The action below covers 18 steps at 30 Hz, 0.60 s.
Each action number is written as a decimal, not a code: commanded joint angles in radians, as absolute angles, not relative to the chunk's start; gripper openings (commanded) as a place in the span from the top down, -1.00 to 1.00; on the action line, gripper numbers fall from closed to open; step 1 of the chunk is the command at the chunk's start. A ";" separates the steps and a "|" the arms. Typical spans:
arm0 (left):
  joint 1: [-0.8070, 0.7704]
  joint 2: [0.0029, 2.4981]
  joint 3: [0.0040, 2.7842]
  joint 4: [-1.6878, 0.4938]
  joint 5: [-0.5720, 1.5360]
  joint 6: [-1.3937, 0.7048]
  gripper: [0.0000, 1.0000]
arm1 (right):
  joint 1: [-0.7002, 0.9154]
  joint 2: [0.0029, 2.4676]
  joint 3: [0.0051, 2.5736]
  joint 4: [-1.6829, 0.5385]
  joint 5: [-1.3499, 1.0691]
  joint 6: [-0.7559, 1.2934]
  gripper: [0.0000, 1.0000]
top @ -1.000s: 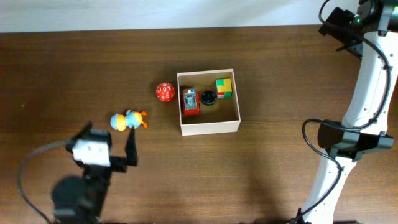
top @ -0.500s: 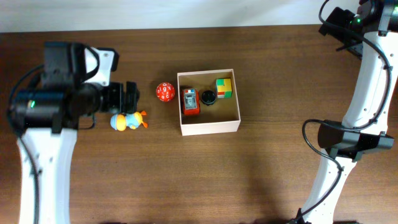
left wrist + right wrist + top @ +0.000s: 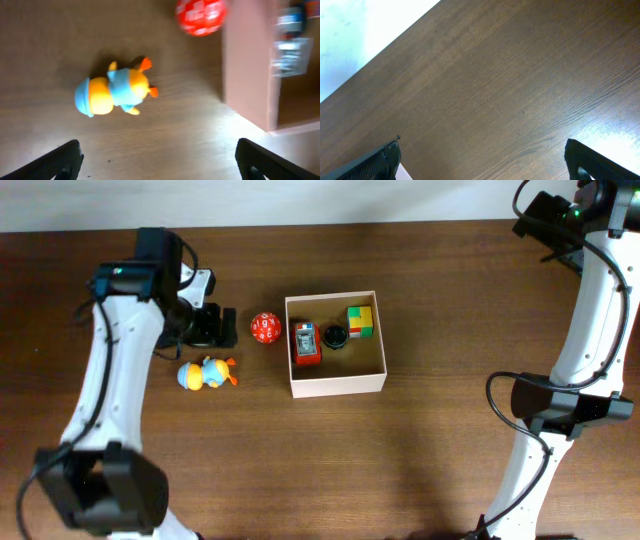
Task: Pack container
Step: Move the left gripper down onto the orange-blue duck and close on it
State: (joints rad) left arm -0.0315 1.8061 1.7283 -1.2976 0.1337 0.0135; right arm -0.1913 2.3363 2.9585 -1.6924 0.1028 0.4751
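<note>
Brown wood table (image 3: pixel 300 470); square white container (image 3: pixel 338 383), tan inside, open-topped.

Robot lab bench.
A left arm (image 3: pixel 100 380) and right arm (image 3: pixel 600 300) flank a wood-grain table (image 3: pixel 400 470); white band (image 3: pixel 300 200) at 12 o'clock.

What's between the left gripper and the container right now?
The red die lies between the left gripper and the container. Nothing else is on that stretch of table. The overhead view shows it best.
</note>
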 commanded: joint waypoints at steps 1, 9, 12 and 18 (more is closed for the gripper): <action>-0.030 1.922 1.744 -1.295 0.052 -0.046 -0.99 | -0.197 2.299 2.976 -1.698 0.104 0.487 -0.98; -0.031 2.105 1.744 -1.283 0.052 -0.045 -0.98 | -0.197 2.299 2.976 -1.698 0.104 0.487 -0.98; -0.031 2.148 1.744 -1.282 0.052 -0.045 -1.00 | -0.197 2.299 2.976 -1.698 0.104 0.487 -0.98; -0.030 2.177 1.744 -1.275 0.046 -0.045 -0.61 | -0.197 2.299 2.976 -1.698 0.104 0.487 -0.98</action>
